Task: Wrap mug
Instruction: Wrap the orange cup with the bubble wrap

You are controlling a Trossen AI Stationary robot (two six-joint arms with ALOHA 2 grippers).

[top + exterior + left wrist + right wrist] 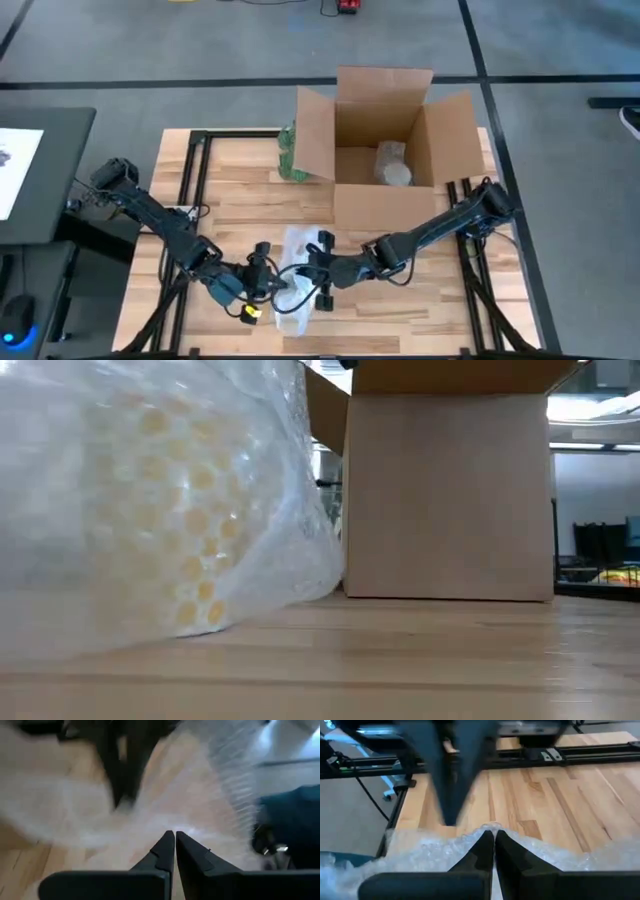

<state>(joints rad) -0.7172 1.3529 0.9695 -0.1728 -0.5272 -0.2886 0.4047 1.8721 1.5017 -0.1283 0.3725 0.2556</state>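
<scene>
A sheet of clear bubble wrap [300, 285] lies near the table's front edge and fills the left of the low view [150, 500]. My left gripper [274, 284] is shut on its left side. My right gripper [316, 270] reaches in from the right and is shut on it close by. The two grippers face each other across the wrap. The mug shows through the wrap in the low view. My left gripper pinches the bubble wrap [176, 827] between its two fingertips, coming low and nearly level from the table's left. The wrap bunches up beyond the fingers; how many layers, I cannot tell. My right gripper pinches an edge of the bubble wrap [492, 827] between its two fingertips, coming from the table's right at a low slant. The edge rises in a small peak at the fingers, while the rest lies on the table.
An open cardboard box [385, 140] stands at the table's far middle, with a pale wrapped lump [392, 165] inside. A green leafy bunch [291, 152] lies by the box's left flap. Bare wood stretches to the left and right of the wrap.
</scene>
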